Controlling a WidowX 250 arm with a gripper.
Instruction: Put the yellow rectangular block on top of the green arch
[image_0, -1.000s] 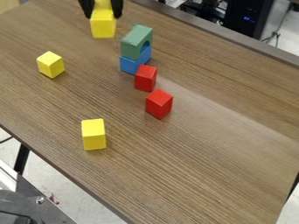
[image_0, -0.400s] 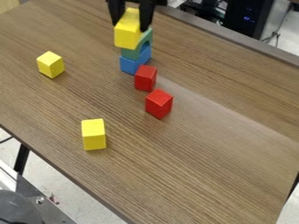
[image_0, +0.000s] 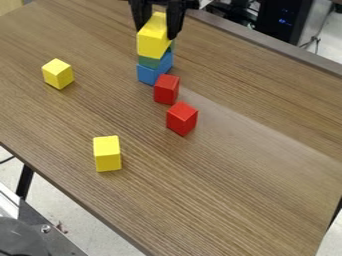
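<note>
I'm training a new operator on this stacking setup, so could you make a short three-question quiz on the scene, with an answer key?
1. Fill in: The bottom block, under the green arch, is coloured ____.

2. True or false: The two red blocks are stacked one on the other.

3. Multiple choice: Where does the tool hold the yellow rectangular block?
a) over the red blocks
b) over the green arch
c) underneath the green arch

Key: 1. blue; 2. false; 3. b
</note>
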